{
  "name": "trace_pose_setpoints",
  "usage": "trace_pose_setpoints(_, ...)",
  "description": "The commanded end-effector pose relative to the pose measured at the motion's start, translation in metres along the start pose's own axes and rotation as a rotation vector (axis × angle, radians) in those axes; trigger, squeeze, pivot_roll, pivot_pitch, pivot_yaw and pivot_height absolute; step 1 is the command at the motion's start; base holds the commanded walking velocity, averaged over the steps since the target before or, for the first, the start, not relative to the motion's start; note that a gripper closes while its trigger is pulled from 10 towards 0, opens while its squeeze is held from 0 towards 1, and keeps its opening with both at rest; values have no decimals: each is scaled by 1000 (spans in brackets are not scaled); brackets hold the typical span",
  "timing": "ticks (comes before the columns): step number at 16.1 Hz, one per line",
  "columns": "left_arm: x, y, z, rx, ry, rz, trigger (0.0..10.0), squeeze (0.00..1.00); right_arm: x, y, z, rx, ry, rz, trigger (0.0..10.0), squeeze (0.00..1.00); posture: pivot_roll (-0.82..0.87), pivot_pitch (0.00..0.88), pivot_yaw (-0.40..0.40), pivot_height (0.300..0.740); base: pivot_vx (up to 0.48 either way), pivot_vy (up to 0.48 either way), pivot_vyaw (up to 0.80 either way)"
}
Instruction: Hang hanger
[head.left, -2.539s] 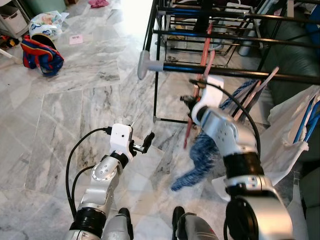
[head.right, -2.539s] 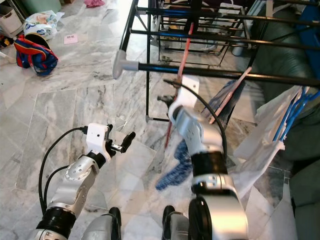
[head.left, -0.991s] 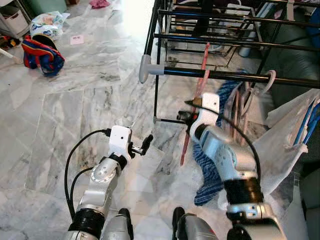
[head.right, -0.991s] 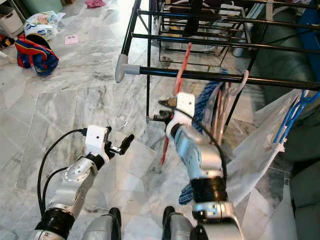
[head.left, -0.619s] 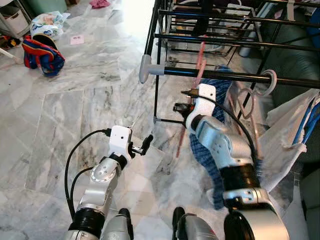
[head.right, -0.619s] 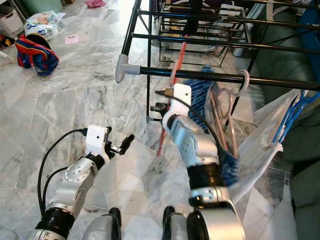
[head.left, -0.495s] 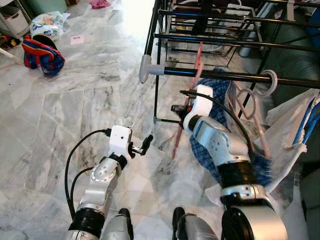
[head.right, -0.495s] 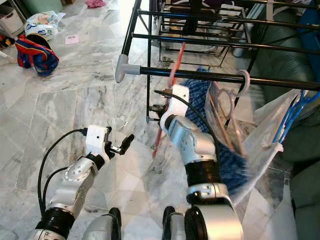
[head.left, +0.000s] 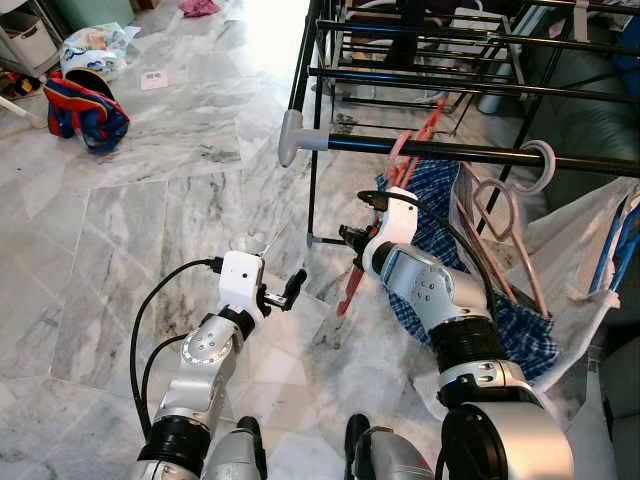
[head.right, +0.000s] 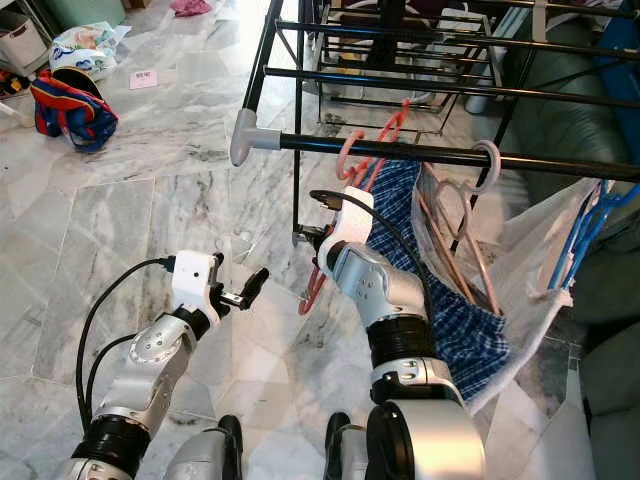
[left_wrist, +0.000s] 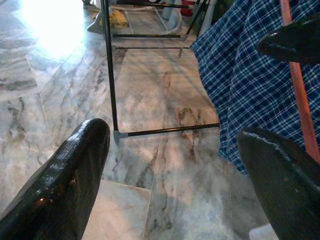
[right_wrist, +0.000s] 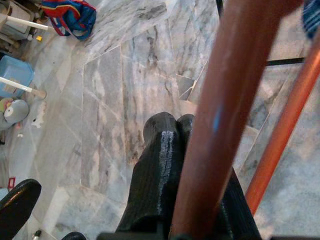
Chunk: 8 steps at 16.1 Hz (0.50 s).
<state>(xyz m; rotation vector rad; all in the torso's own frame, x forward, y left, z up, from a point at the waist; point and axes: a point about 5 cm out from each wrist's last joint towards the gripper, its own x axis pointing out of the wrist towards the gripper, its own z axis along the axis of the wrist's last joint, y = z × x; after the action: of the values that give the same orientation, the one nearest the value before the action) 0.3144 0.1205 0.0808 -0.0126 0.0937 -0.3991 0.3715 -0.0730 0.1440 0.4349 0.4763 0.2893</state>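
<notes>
Right pincer (head.right: 322, 240) closed on red hanger (head.right: 352, 203), low on its frame; the hanger's long axis runs up and away, hook (head.right: 345, 150) at the black rack rail (head.right: 420, 154). Left pincer (head.right: 247, 285) open, idle, farther off.

A: Where's the open room here?

B: Mostly the marble floor (head.left: 150, 200) on the left, open all the way back to the striped bag (head.left: 85, 108). The left gripper (head.left: 290, 290) hovers there with nothing around it.

A: And on the right?

B: Crowded. The drying rack's front rail (head.left: 450, 152) crosses over, with its black upright leg (head.left: 314, 190) just beside the right gripper (head.left: 350, 238). The red hanger (head.left: 385, 210), plaid cloth (head.left: 480, 300), pink hangers (head.left: 500, 215) and a white cloth (head.left: 590, 250) block under the rail.
</notes>
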Motion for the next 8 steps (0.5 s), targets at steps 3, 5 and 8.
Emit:
trace_pose_setpoints(3,-2,-1,-7,-3,24,4,10000,0,0,1,4,-46,-36,4,10000,1000,38,221,6,740,0,0,0)
trace_pose_setpoints(5,-2,-1,-6,-3,24,3,10000,0,0,1,6,-68,-53,1,10000,1000,38,221,6,740,0,0,0)
trace_pose_setpoints(8,-5,1,-8,-1,28,5,10000,0,-24,-12,10,-405,-202,-105,10000,1000,32,227,14,740,0,0,0)
